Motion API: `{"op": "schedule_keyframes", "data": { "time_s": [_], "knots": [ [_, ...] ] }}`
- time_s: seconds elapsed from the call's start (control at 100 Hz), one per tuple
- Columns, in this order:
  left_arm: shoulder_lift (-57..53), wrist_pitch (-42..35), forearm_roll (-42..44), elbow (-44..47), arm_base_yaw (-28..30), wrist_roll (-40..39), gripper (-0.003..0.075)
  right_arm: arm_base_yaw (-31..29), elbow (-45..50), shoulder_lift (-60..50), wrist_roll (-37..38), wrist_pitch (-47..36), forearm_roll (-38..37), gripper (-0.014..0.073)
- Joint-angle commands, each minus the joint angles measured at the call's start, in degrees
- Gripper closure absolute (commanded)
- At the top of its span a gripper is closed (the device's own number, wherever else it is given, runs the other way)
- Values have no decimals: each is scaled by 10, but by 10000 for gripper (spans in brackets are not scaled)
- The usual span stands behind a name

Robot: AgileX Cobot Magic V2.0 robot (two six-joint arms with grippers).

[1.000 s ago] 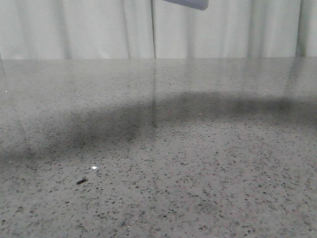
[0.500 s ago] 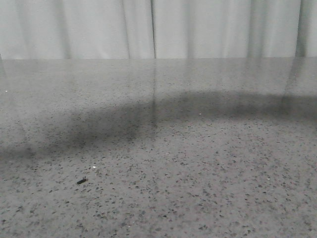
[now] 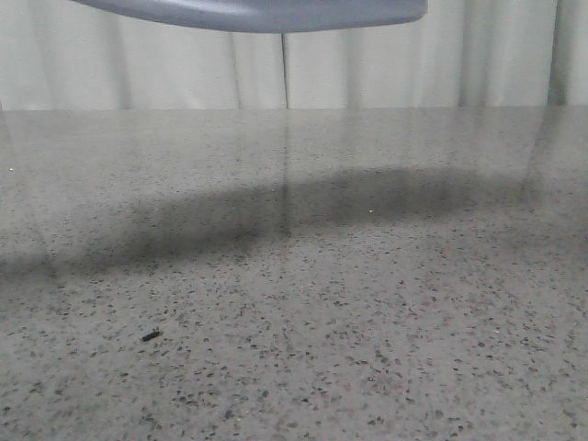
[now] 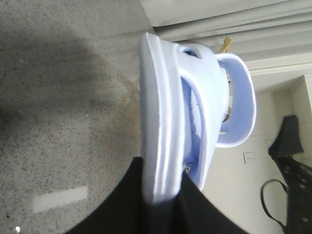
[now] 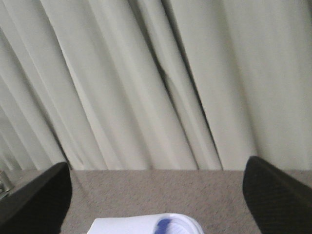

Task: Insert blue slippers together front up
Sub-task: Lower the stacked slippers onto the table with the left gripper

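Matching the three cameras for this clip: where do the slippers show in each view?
Front view: slippers cross the top edge, above the table.
Left wrist view: centre, nested, heel end clamped by the left gripper.
Right wrist view: pale tip at bottom centre, between open fingers.
Shared landmark: the speckled grey table.

Probably a lab or test room. Speckled grey terrazzo-like table (image 3: 367,349), pale pleated curtains (image 5: 146,87) behind, wall socket (image 4: 250,157).

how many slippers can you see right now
2 at least in part: both slippers nested and clamped in the left tool, held off the table; another pale slipper lies below the open right tool. The front view's blurred sole could be either.
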Motion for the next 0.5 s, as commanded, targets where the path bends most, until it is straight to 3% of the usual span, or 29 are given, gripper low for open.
{"op": "schedule_keyframes", "data": {
  "time_s": [0.0, 0.49],
  "knots": [
    [10, 14, -47, -20, -5, 16, 705, 1, -20, -31, -13, -32, -14, -38],
    [125, 16, 29, -26, -5, 80, 705, 1, -16, -51, -13, -40, -48, -38]
  ]
}}
